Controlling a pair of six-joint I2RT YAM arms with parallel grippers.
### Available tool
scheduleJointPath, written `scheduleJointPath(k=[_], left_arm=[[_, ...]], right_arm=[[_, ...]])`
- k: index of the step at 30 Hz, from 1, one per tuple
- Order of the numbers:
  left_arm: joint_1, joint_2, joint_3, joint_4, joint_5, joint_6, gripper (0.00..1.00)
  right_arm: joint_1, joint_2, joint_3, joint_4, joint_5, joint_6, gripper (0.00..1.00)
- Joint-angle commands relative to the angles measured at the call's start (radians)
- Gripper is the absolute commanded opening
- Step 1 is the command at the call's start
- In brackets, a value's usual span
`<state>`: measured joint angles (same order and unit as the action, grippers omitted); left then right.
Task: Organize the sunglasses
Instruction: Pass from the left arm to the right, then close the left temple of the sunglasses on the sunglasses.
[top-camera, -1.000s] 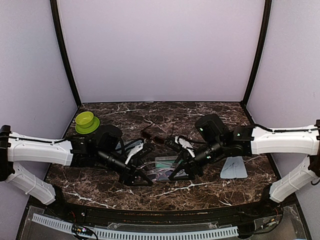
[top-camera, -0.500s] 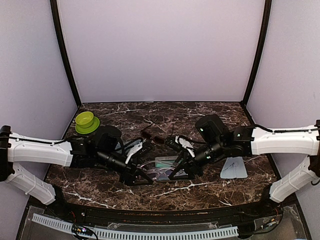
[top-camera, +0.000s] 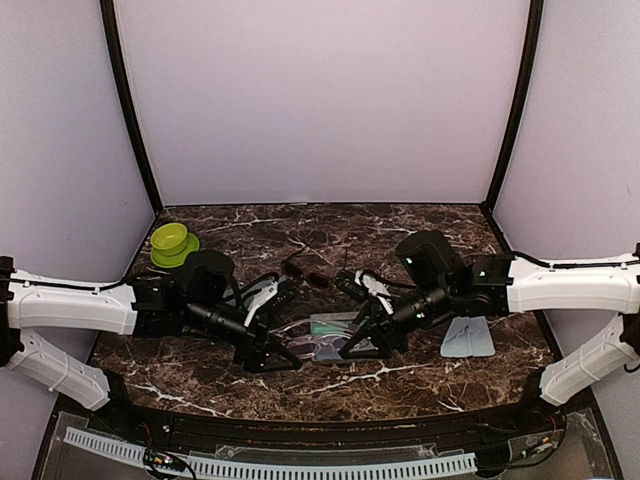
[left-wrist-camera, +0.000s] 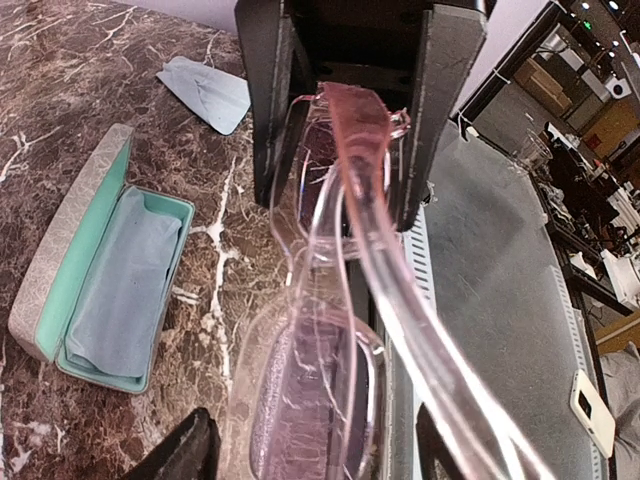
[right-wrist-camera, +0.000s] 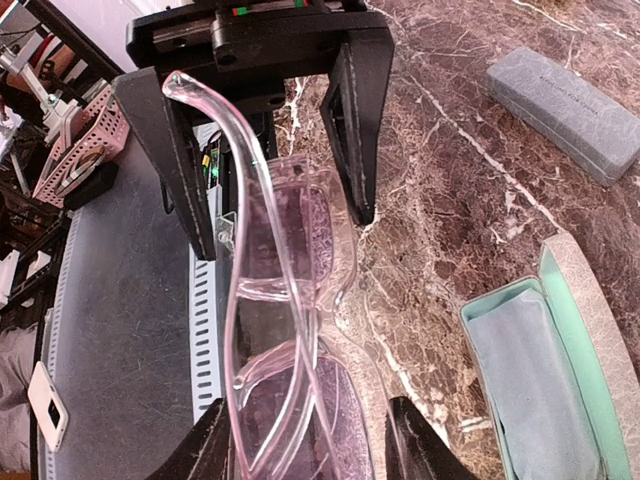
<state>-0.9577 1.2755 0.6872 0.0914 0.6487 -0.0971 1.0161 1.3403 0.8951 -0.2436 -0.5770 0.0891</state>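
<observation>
Casing the purple sunglasses (right-wrist-camera: 285, 250), by the look of it
Right gripper (top-camera: 362, 343) clamps them, left gripper (top-camera: 272, 352) stands open around them; next, lower them gently into the open case (left-wrist-camera: 60, 260) at mid-table

Colours as I read them from my console. The table (top-camera: 400, 225): dark brown marble, veined white. The purple sunglasses (right-wrist-camera: 295, 235): purple-tinted lenses, clear pale-pink frame. The second pair (top-camera: 303, 272): seemingly reddish-brown lenses. The open case (left-wrist-camera: 55, 260): speckled beige shell, mint lining, light-blue cloth (left-wrist-camera: 125, 290). The closed case (right-wrist-camera: 565, 110): blue-grey. The bowl (top-camera: 172, 240): lime green.
</observation>
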Motion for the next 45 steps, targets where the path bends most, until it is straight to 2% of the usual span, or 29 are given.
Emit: scheduleJointPath(k=[1,13,23,27,33,38,45], left_arm=[[0.004,-0.063,-0.013,-0.045,0.033,0.029,0.70],[0.004,-0.284,-0.018,-0.149,-0.044,0.037,0.79],[0.003,-0.255,0.021,-0.294,-0.059,0.061,0.79],[0.003,-0.271,0.026,-0.276,-0.072,0.055,0.80],[0.004,-0.317,0.053,-0.204,-0.223,0.008,0.79],[0.003,-0.281,0.111,-0.172,-0.331,-0.040,0.77],[0.002,-0.116,0.214,-0.167,-0.454,-0.120,0.73]], right_arm=[[-0.011,-0.027,-0.012,0.048,0.019,0.016,0.20],[-0.021,-0.012,-0.010,0.051,0.036,0.021,0.19],[-0.032,-0.021,-0.024,0.091,0.023,0.042,0.17],[-0.035,-0.010,-0.026,0.083,0.032,0.042,0.17],[-0.033,0.027,-0.018,0.067,0.037,0.039,0.16],[-0.029,0.039,-0.011,0.070,0.036,0.040,0.16],[-0.012,0.063,0.010,0.064,0.046,0.037,0.15]])
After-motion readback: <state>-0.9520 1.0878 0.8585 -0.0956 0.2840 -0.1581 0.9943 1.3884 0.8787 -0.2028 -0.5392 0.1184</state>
